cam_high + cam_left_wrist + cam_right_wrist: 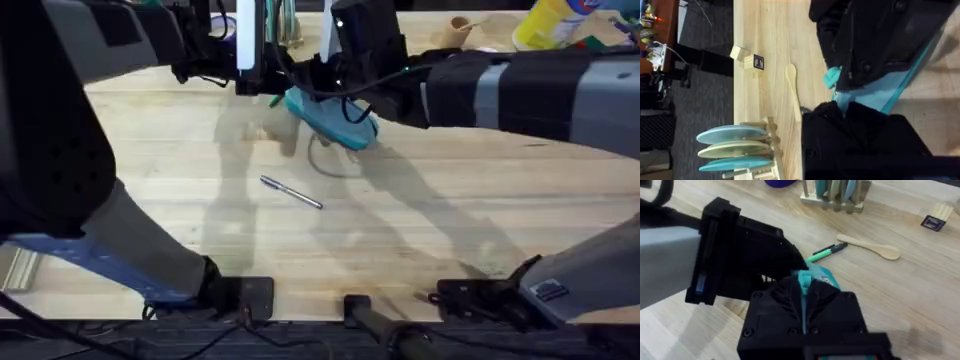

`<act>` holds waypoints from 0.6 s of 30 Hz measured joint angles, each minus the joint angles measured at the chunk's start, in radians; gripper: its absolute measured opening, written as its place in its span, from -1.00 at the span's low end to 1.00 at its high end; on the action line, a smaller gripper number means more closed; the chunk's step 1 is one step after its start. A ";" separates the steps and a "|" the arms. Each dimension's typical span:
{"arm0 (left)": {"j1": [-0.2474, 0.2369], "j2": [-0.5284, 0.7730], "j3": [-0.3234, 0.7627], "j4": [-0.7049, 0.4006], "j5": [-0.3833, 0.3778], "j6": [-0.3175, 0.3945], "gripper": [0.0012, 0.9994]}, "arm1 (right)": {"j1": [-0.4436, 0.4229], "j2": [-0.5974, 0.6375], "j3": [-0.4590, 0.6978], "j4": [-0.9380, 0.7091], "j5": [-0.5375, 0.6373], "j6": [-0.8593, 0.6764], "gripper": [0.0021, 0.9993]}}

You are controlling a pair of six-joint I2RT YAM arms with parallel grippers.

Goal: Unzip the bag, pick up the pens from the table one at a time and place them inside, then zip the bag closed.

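Observation:
The teal bag (pixel 335 120) hangs tilted just above the table (pixel 450 210) at the back centre, its shadow on the wood below. My left gripper (pixel 272 82) comes in from the left and is shut on the bag's (pixel 875 97) left end. My right gripper (pixel 804 305) reaches across from the right and is shut on a teal strip at the bag's (pixel 822 275) top edge. The green pen (pixel 824 254) lies on the wood just behind the bag. In front of the bag, mid-table, lies the silver pen (pixel 292 192). The zipper's state is hidden by the grippers.
A wooden spoon (pixel 869 247) lies behind the green pen. A wooden rack of plates (pixel 737 147) stands at the back edge, small wooden blocks (pixel 747 57) to its right. A yellow bottle (pixel 555 22) is at the far right back. Both arms cross the back of the table.

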 joint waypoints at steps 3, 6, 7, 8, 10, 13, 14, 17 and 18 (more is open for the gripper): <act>0.000 0.000 0.000 0.000 0.000 0.000 -0.92 | 0.000 0.000 0.000 -0.001 0.000 -0.002 -0.94; 0.000 0.000 0.000 0.000 0.000 0.000 -0.92 | 0.000 -0.002 0.002 -0.016 -0.003 -0.005 -0.94; 0.000 0.000 0.000 -0.001 0.001 0.000 -0.92 | 0.000 -0.004 0.005 -0.030 -0.004 -0.007 -0.94; 0.000 0.000 0.000 -0.003 0.002 0.000 -0.92 | 0.000 -0.010 0.007 -0.048 -0.007 -0.009 -0.86; 0.000 0.000 0.000 -0.003 0.004 0.000 -0.92 | -0.004 -0.034 0.008 -0.091 -0.011 -0.020 -0.38; 0.000 0.000 0.000 -0.003 0.004 0.000 -0.92 | -0.014 -0.090 0.009 -0.164 -0.015 -0.027 0.48; 0.000 0.000 0.000 -0.003 0.005 0.000 -0.92 | -0.021 -0.110 0.011 -0.187 -0.016 -0.030 0.76; 0.000 0.000 0.000 -0.003 0.005 0.000 -0.92 | -0.051 -0.177 0.014 -0.268 -0.016 -0.034 0.99; 0.000 0.000 0.000 -0.003 0.005 0.000 -0.92 | -0.062 -0.201 0.015 -0.295 -0.016 -0.034 0.99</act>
